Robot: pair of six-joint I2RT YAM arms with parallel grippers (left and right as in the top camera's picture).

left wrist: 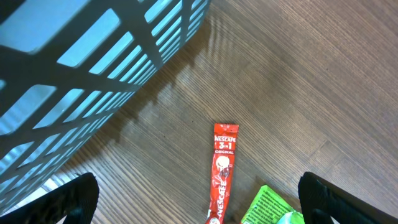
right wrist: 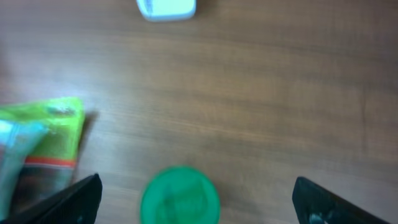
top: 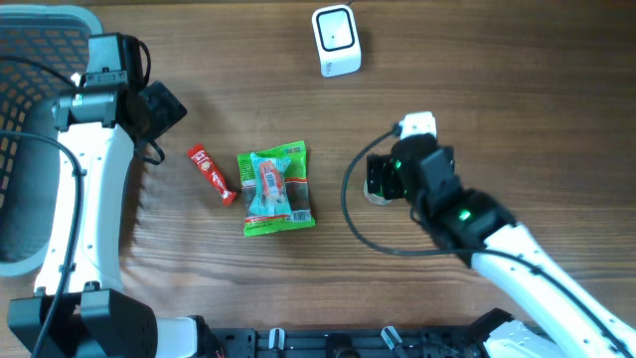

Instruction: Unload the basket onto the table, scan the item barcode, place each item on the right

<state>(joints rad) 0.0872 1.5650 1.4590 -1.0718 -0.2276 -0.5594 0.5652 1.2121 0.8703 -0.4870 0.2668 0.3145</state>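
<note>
A small round item with a green top (right wrist: 179,196) stands on the table between the wide-apart fingers of my right gripper (right wrist: 199,204); the fingers do not touch it and the view is blurred. From overhead, the right gripper (top: 379,180) covers most of that item. The white barcode scanner (top: 336,40) sits at the table's far edge, and its base (right wrist: 166,7) shows at the top of the right wrist view. My left gripper (left wrist: 208,202) hangs open and empty over the table by a red Nescafe stick (left wrist: 222,171).
A grey-blue plastic basket (top: 30,119) fills the left side, close to the left arm. The red coffee stick (top: 212,172) and a green snack bag (top: 276,189) lie in the middle. A black cable (top: 350,214) loops beside the right gripper.
</note>
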